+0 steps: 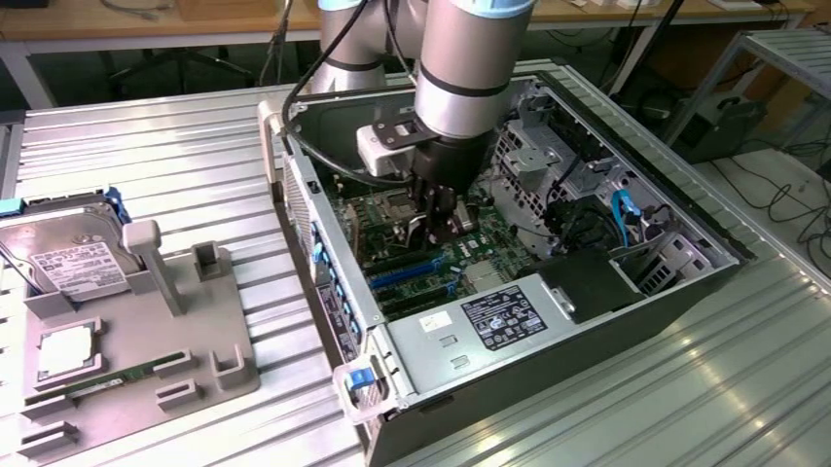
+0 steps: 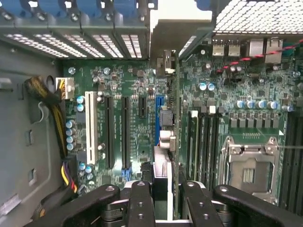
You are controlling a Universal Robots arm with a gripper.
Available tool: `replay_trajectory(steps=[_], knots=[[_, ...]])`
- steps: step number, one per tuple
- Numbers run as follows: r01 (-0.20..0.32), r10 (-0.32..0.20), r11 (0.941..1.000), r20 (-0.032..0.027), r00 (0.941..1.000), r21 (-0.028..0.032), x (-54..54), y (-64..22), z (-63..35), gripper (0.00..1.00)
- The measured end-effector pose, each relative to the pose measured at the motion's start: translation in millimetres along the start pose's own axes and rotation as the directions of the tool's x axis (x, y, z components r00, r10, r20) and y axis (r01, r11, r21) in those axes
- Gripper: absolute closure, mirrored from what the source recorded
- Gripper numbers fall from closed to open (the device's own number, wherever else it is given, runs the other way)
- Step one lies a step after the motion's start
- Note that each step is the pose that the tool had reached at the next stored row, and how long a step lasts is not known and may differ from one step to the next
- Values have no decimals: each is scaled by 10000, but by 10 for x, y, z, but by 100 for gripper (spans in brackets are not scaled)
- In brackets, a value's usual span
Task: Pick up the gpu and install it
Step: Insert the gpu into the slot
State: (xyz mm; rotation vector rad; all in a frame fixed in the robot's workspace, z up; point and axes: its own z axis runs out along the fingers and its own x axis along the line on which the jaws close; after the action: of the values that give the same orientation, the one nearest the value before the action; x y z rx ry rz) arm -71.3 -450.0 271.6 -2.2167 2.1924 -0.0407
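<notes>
GPU card (image 2: 171, 118) is held edge-on inside the open computer case (image 1: 675, 209), directly above the motherboard (image 2: 128, 85) beside the blue slot (image 2: 157, 113). Installation is judged to be in hand; precise alignment with the slot and rear bracket opening is required. The gripper (image 2: 163, 198) is pinched on the card's upper edge.

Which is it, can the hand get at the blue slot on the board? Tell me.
Probably yes. The hand is inside the open case, gripping the card edge-on right beside the blue slot; nothing seems to lie between them.
</notes>
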Motion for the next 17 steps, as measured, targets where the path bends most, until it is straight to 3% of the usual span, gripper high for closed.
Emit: replay_trajectory(steps=[5,8,11,13,17], knots=[[-2,2,10000,0,10000,-96,0,4,76,72],[-2,2,10000,0,10000,-89,0,9,90,72],[-1,1,10000,4,10000,-39,-1,21,114,72],[12,-12,10000,31,10000,-40,4,29,124,72],[21,-21,10000,146,9999,-37,27,49,139,72]])
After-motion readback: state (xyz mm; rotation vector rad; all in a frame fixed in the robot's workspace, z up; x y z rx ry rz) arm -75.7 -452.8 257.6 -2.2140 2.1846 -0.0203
